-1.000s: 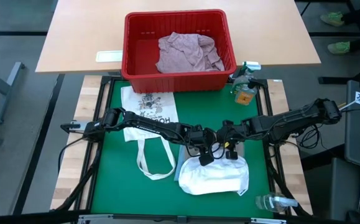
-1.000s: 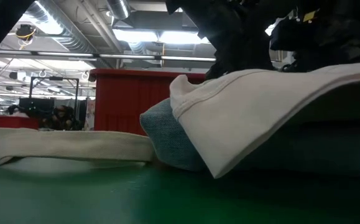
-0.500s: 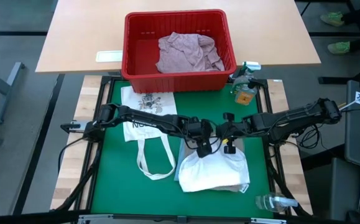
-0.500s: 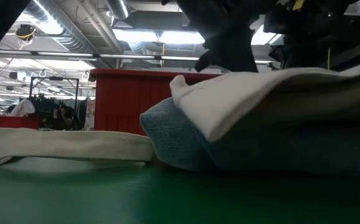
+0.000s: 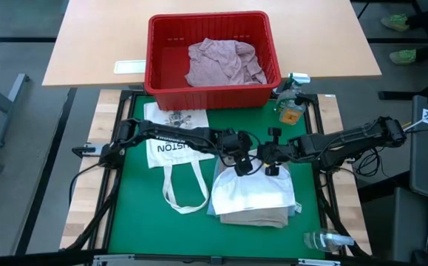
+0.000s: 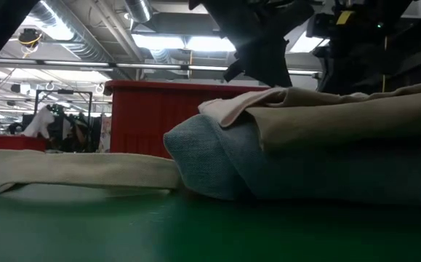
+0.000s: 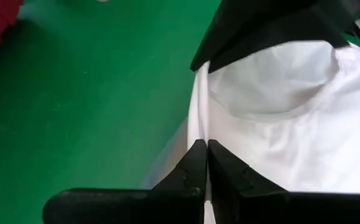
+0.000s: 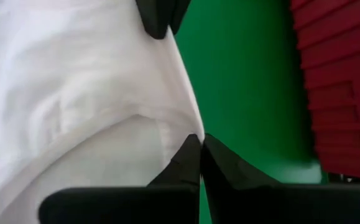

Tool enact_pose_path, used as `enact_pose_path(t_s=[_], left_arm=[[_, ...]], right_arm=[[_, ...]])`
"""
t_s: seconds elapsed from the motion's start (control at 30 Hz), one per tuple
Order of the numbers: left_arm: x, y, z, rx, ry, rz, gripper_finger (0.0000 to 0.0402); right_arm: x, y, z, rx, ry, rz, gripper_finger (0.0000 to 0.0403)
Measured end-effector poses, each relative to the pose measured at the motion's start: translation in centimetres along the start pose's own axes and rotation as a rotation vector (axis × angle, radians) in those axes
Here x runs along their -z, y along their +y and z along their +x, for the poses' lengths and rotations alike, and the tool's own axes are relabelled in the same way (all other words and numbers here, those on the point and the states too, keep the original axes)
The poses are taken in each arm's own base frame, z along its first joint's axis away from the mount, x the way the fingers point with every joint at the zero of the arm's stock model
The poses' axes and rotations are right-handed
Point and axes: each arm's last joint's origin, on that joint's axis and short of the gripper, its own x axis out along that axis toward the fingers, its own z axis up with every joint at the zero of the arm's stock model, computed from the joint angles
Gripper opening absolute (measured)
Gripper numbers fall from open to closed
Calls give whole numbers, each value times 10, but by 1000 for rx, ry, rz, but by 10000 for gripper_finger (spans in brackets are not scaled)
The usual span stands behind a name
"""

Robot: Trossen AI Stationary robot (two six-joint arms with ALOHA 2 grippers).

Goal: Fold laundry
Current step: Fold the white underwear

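Note:
A white cloth [image 5: 254, 193] lies over a tan cloth [image 5: 254, 218], which sits on folded light blue jeans [image 6: 217, 160], right of centre on the green mat. My left gripper [image 5: 239, 167] and my right gripper [image 5: 273, 169] stand close together at the white cloth's far edge. Each is shut on that edge. The tan cloth's near end shows bare. A pink-mauve shirt [image 5: 221, 63] lies crumpled in the red basket [image 5: 154, 52]. My left gripper pinches the white cloth's far edge [image 7: 199, 124] between its two fingers, toward the cloth's left end, slanting down from above. The edge is raised there; the rest lies on the tan cloth. My right gripper pinches the same far edge [image 8: 189, 121] between its shut fingers, a little to the right of the left gripper, also slanting down from above. The cloth spreads away from the fingers and rests on the pile.
A cream tote bag [image 5: 173, 144] with long handles lies on the mat's left half. A spray bottle [image 5: 291, 103] stands at the mat's far right corner and a clear bottle [image 5: 324, 240] lies at the near right. The red basket stands on the wooden table beyond the mat.
Both grippers have gone toward the table's far edge and a little up, taking the white cloth's far edge along. The white cloth has slid back over the pile, and its near part no longer hangs over the front. The tan cloth's near end now shows.

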Motion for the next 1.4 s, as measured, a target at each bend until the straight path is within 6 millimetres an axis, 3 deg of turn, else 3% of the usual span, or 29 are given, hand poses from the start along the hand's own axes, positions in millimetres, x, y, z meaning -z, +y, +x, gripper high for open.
enact_pose_path(t_s=[0.23,0.47,0.67,1.0,1.2,1.4], left_arm=[[7,-17,-4,14,-2,29,2],[16,-43,-11,67,-15,67,2],[28,-71,-20,124,-25,109,2],[48,-113,-34,215,-67,159,2],[55,-128,-40,237,-102,169,2],[66,-139,-31,249,-96,184,2]], right_arm=[[-4,-1,-7,-85,-8,2,6],[-15,2,-22,-378,-27,60,4],[-12,28,-35,-519,1,47,3],[-5,70,-61,-579,-20,23,4],[-3,88,-64,-596,-15,15,4],[-1,104,-63,-613,5,-36,5]])
